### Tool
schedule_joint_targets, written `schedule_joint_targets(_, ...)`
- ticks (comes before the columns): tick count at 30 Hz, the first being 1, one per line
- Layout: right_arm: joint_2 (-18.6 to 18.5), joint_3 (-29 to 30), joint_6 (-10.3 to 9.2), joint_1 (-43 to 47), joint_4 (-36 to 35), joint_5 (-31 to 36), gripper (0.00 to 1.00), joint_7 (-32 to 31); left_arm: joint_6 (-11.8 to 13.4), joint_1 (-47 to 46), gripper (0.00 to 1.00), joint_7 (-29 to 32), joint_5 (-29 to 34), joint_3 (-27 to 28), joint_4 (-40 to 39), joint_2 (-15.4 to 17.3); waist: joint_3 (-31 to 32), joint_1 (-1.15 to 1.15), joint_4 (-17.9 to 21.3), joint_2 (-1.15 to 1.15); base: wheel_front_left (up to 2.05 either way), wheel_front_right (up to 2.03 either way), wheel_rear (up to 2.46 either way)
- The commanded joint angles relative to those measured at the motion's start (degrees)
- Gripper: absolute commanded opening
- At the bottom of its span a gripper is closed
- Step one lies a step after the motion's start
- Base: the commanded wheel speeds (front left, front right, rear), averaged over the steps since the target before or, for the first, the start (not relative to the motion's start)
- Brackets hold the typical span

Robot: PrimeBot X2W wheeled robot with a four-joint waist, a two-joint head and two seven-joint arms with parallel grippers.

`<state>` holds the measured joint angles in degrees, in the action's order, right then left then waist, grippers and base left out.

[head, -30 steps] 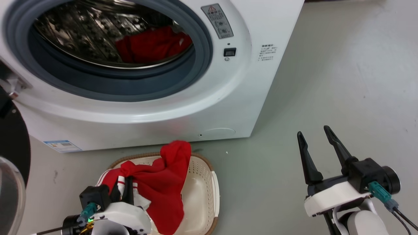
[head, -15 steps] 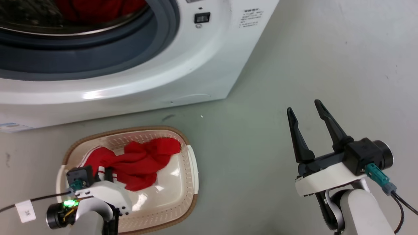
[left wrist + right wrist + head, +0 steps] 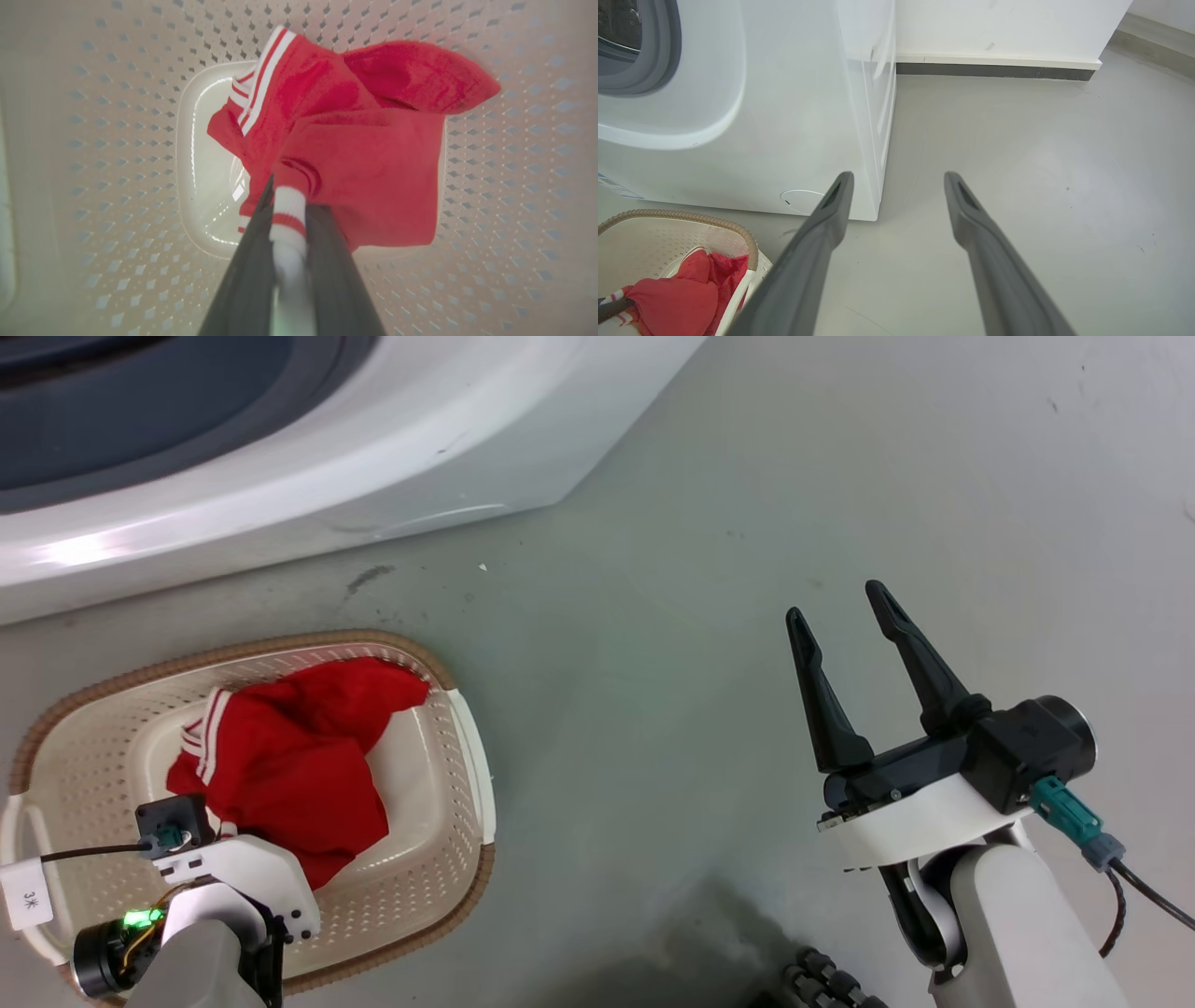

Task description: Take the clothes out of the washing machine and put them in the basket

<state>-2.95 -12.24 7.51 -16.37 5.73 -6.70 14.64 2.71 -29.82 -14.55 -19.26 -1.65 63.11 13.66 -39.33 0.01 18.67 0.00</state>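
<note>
A red garment with white stripes (image 3: 289,756) lies bunched in the cream basket (image 3: 280,642) on the floor in front of the washing machine (image 3: 280,476). My left gripper (image 3: 287,186) is inside the basket (image 3: 93,140), shut on a white-and-red striped edge of the garment (image 3: 373,163). In the head view its fingertips are hidden behind its own body. My right gripper (image 3: 834,600) hangs open over bare floor to the right, holding nothing. Its wrist view shows the open fingers (image 3: 899,175), the machine's front corner (image 3: 784,116), the basket rim (image 3: 691,215) and the red cloth (image 3: 677,298).
Grey floor (image 3: 653,709) spreads right of the basket and machine. A white wall with a dark baseboard (image 3: 994,70) runs behind. A dark ribbed part of my base (image 3: 822,980) shows at the bottom edge. The machine's grey door ring (image 3: 640,56) is at the upper left.
The head camera has tilted down, so the drum has left the view. The red garment, held up over the basket before, now lies inside it. The right gripper stays open.
</note>
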Motion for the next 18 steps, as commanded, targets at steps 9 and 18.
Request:
schedule_joint_targets(9, 0.14, -0.65, -0.04, -2.15, 0.94, -0.72, 1.00, 0.59, -1.06, -3.62, 0.00, 1.25, -1.49, 0.19, 7.76, 0.48, -3.19, -0.01, 1.72, 0.00, 0.00, 0.00, 0.00)
schedule_joint_targets(18, 0.12, 0.06, -0.04, -1.64, 1.34, 0.35, 1.00, 0.57, -1.73, -3.19, 1.00, 0.58, -2.00, -0.67, 9.53, -1.38, 1.97, -0.01, -0.36, 0.00, 0.00, 0.00, 0.00)
